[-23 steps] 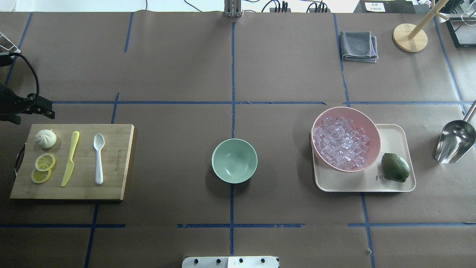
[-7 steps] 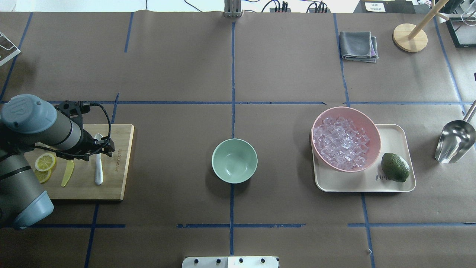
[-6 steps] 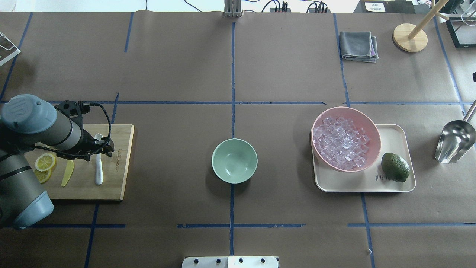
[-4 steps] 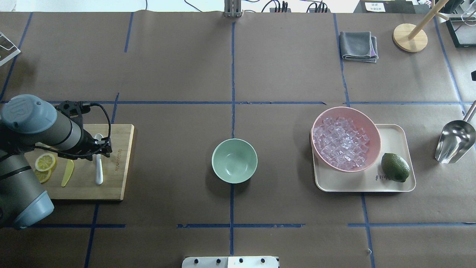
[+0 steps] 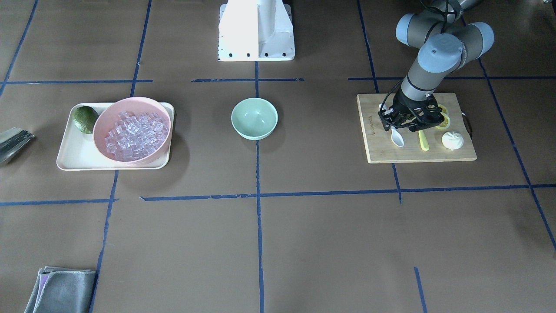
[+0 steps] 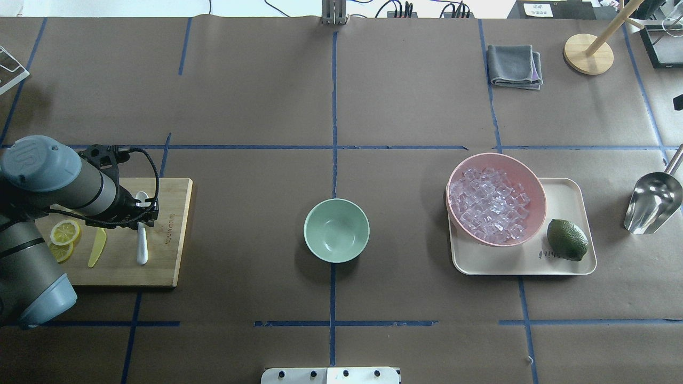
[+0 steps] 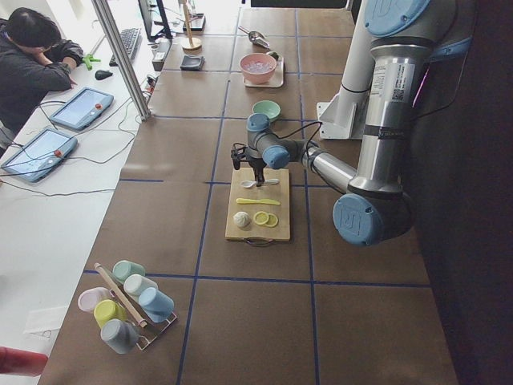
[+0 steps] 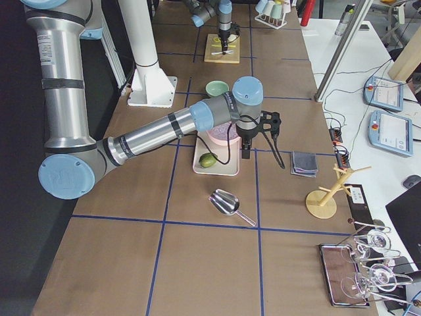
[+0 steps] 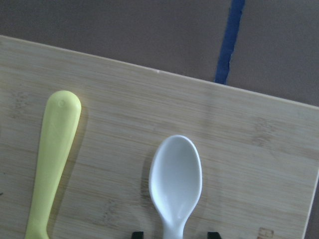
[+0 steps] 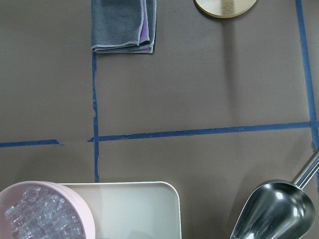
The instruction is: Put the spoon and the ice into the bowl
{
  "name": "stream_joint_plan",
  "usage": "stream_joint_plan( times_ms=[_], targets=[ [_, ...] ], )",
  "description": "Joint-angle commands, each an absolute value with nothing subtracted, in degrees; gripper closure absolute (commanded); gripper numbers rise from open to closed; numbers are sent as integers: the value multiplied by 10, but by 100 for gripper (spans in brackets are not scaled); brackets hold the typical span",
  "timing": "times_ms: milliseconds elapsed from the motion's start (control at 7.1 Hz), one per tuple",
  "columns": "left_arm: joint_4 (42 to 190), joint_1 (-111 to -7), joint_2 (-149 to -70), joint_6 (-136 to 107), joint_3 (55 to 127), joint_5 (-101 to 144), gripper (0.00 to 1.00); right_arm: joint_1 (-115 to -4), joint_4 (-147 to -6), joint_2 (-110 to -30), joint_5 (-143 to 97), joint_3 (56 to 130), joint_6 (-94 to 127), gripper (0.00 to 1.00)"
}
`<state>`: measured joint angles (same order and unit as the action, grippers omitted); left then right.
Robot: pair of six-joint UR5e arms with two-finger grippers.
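**Brown-papered table: left gripper (image 9: 174, 234) spread astride the spoon (image 9: 176, 174)**

Front-facing view: the knife (image 5: 424, 141) lay at the spoon's 3 o'clock on the cutting board (image 5: 378, 152). The bowl (image 5: 254, 119) sat well apart at 9 o'clock, and the ice (image 5: 132, 134) lay beyond it in the pink bowl (image 5: 130, 101).

Left wrist view: fingertips (image 9: 137, 234) flanked the spoon's handle.

Right-side view: the right gripper (image 8: 245, 155) hung by the tray (image 8: 223, 170); it was open and empty.

Brown paper-covered table (image 6: 256, 90), blue tape grid lines (image 6: 334, 106), white side desk (image 7: 40, 233) with tablets (image 7: 81, 107)
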<state>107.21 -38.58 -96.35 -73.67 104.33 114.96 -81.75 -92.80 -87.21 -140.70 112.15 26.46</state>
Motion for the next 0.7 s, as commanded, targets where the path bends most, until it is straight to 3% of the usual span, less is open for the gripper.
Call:
stream_joint_plan(
  times_ms=[0,141,563],
  targets=[
    [1071,-388,-954,-736,1052,1194,94,-818,-928,-872,-1405,1121,265,0],
    [1070,-388,-954,-737,1059,1196,99,-818,-928,-871,-1408,1123,265,0],
    [1029,-406,-965,-737,1113,1243,100,-779,-927,-861,-1404,1147,342,0]
  ],
)
